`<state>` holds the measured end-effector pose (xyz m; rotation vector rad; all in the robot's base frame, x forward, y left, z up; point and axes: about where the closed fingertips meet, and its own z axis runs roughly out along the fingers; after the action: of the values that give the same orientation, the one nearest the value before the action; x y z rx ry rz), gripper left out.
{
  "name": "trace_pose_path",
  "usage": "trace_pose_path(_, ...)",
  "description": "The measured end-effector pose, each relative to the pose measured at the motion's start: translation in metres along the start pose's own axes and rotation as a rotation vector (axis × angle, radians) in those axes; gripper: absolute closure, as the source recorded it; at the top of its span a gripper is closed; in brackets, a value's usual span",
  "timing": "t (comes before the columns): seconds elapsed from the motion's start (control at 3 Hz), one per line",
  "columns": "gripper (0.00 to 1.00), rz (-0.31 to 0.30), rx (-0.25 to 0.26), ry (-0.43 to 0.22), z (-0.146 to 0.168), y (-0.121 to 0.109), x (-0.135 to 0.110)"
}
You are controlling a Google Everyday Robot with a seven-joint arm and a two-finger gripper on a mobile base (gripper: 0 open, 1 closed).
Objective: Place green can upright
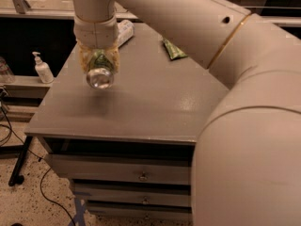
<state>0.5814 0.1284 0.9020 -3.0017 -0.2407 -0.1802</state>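
Note:
The green can (99, 69) is held lengthwise in my gripper (98, 62), with its silver end facing the camera. It hangs tilted a little above the left part of the grey table top (141, 102). My gripper's pale fingers (83, 59) are shut around the can's green body. The white arm comes in from the upper right and hides the table's right side.
A flat green snack bag (174, 50) lies at the back of the table. A clear plastic bottle (123, 31) lies behind the gripper. A soap dispenser (42, 68) stands on a shelf to the left. Drawers (141, 173) sit under the table top.

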Motion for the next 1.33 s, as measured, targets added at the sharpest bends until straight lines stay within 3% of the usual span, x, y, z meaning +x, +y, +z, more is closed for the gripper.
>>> trace_pose_path(0.33,1.00,0.000,0.202,-0.027,-0.048,0.002,0.008)
trace_pose_path(0.67,1.00,-0.027,0.447,0.012,-0.105,0.010,-0.001)
trace_pose_path(1.0,1.00,0.007,0.545,0.007,-0.122,0.026,-0.014)
trace_pose_path(1.33,1.00,-0.036,0.480,0.135,-0.136,0.040,-0.022)
